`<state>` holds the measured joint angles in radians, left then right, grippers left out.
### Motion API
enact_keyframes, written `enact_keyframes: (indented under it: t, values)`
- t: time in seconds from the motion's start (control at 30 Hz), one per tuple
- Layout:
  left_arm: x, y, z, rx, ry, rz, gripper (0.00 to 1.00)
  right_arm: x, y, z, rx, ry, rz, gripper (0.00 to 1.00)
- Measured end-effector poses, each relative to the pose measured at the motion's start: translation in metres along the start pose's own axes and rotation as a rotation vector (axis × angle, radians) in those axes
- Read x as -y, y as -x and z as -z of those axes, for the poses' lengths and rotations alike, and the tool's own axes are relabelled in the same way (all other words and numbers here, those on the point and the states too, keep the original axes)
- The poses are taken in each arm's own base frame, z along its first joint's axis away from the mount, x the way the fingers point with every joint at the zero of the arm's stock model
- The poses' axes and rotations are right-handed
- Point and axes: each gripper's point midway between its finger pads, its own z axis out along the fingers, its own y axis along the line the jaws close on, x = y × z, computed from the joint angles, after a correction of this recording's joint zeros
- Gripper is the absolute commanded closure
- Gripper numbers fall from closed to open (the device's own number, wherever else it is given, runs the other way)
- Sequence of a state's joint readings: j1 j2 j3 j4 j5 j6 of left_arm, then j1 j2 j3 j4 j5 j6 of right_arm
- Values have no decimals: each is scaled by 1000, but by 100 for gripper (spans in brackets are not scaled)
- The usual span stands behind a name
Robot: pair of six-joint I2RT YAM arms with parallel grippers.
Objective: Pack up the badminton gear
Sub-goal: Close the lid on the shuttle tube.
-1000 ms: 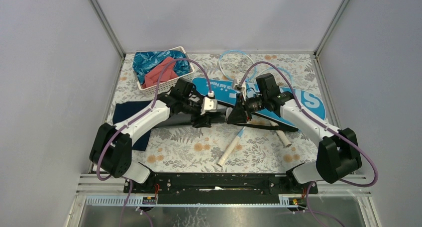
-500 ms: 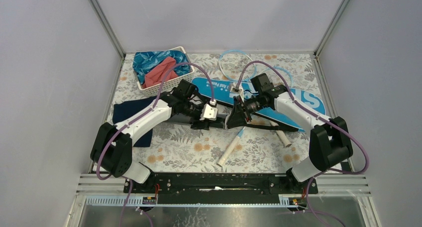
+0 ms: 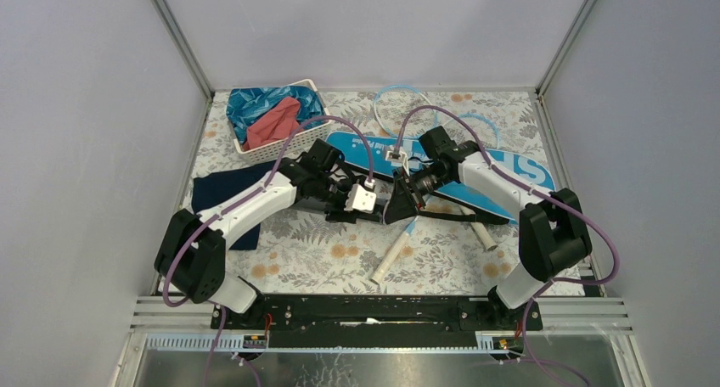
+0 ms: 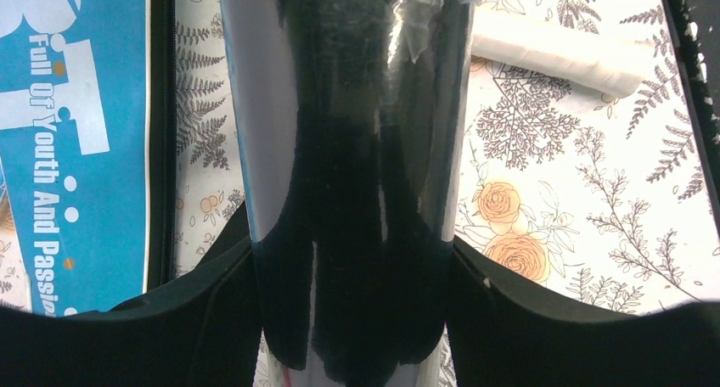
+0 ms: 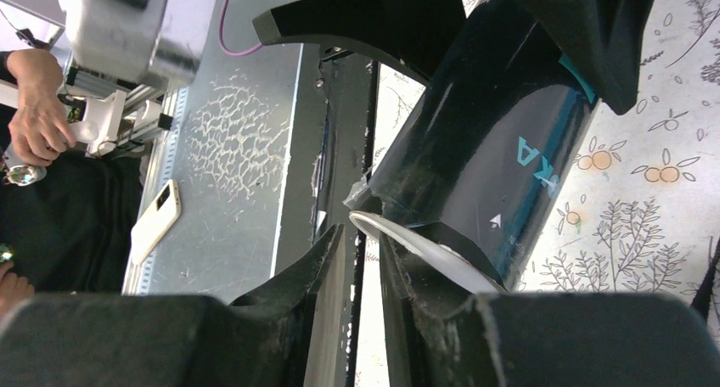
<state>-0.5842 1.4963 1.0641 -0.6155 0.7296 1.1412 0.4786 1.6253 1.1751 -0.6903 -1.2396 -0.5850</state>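
While left hand (image 4: pixel 352 264) clamps black tube (image 4: pixel 357 107) beside blue bag (image 4: pixel 85 149), right hand (image 5: pixel 361 268) grip unclear.

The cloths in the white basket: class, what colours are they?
One blue cloth and one red cloth; the top external view shows them best.

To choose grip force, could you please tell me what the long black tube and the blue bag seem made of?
The long black tube looks like smooth glossy plastic: it shows streaked reflections, with clear film curling at its end. The blue bag looks like matte synthetic fabric with printed white lettering and a black edging; the weave cannot be made out.
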Motion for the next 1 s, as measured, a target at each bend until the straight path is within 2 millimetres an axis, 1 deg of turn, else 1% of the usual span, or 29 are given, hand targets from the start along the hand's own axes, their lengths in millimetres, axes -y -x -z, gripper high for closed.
enact_keyframes:
  t: [0.23, 0.47, 0.9, 1.0]
  values:
    - [3, -5, 0, -38, -6, -21, 100, 0, -4, -6, -12, 26, -26, 72]
    - [8, -2, 0, -25, -25, -27, 100, -5, -5, -8, -24, 81, -26, 72]
    - [23, 11, 5, 32, -78, -57, 100, -28, -6, -13, -40, 181, -16, 72]
    - [26, 11, 5, 38, -88, -57, 100, -31, -6, -15, -46, 189, -16, 72]
